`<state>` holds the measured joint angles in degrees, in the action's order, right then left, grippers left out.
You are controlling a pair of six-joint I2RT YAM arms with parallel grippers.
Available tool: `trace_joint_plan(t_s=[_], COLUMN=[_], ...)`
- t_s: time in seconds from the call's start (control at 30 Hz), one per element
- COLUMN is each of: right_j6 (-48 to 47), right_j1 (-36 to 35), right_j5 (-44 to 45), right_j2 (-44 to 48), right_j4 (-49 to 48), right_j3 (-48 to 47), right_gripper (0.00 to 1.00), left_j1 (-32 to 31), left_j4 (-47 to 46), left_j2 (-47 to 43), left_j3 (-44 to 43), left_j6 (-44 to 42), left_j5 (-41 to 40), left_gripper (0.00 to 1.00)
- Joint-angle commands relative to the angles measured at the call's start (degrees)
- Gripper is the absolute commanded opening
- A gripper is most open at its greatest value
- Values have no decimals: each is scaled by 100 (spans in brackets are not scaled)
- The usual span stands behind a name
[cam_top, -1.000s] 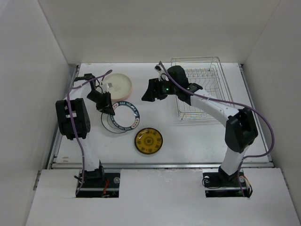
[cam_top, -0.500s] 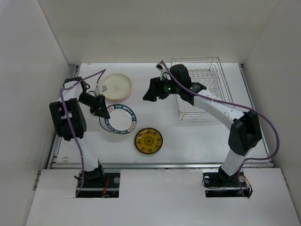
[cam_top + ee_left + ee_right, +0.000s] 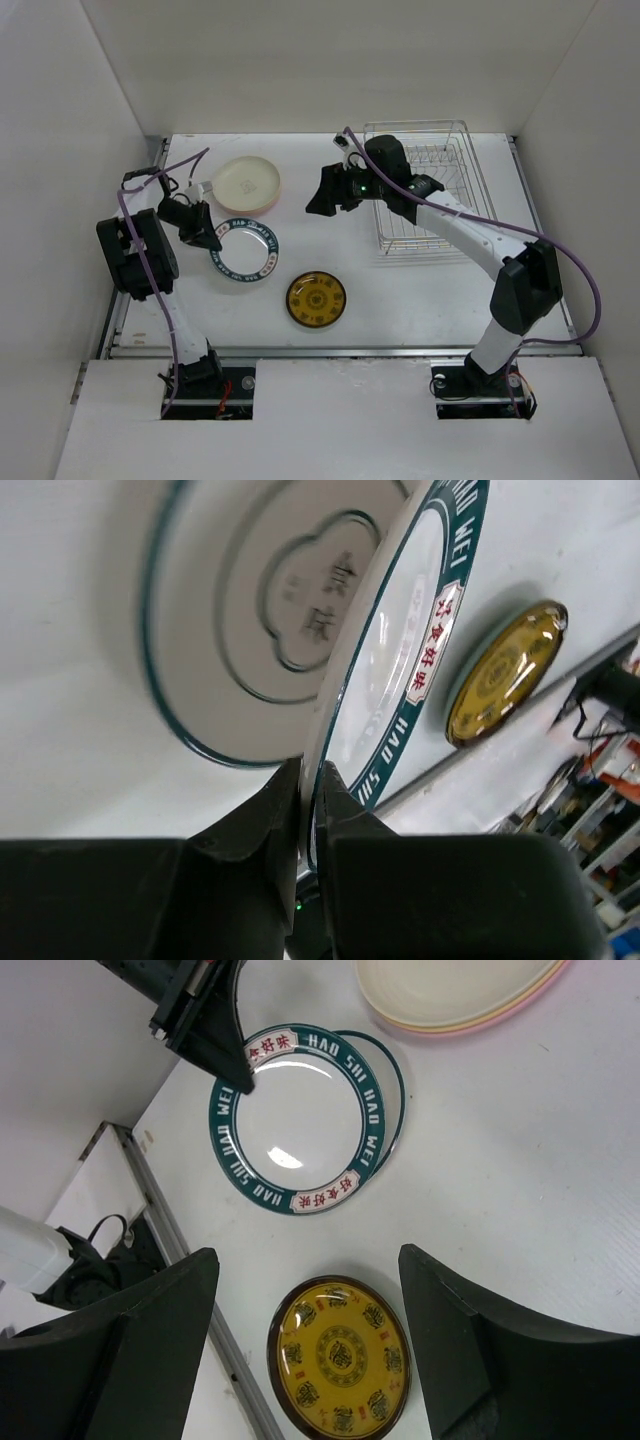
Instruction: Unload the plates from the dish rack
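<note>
While pinching the teal-rimmed plate point(image 3: 244, 251), the left tool point(image 3: 214, 244) tilts down.

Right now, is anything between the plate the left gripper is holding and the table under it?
Yes. The left gripper pinches the rim of the teal-lettered plate, and a white plate with thin teal rings lies on the table beneath it.

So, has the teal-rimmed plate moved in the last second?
Yes. The teal-rimmed plate, its rim held in the shut left pincer, has shifted left, farther from the mustard plate and the dish rack.
</note>
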<state>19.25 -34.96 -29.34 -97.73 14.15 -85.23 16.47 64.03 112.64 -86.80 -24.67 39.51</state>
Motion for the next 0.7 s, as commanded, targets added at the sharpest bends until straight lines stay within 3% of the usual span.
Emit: trace_joint_plan(t_s=[0.0,0.07,0.1,0.13,0.27,0.43,0.67], right_j6=[-96,-96,-96,-96,-96,-96,-96], right_j1=[-20,-20,-20,-20,-20,-20,-20], right_j5=[-28,-28,-28,-28,-28,-28,112], right_j2=[272,272,272,272,325,439,545], right_j4=[-44,-44,-44,-44,-44,9,192], right_j3=[42,42,42,42,42,42,42], right_gripper=[78,78,78,78,78,78,78], left_j1=[67,67,67,67,67,67,67], left_j4=[-645,-786,-787,-787,-664,-664,-347], left_j2=[-155,-155,-155,-24,56,-268,-348], left_j3=[181,181,112,111,14,138,-100], left_j6=[461,463,524,524,463,463,410], left_j5=[-627,-628,-628,-628,-865,-918,-989], left_gripper=[0,4,29,43,66,74,75])
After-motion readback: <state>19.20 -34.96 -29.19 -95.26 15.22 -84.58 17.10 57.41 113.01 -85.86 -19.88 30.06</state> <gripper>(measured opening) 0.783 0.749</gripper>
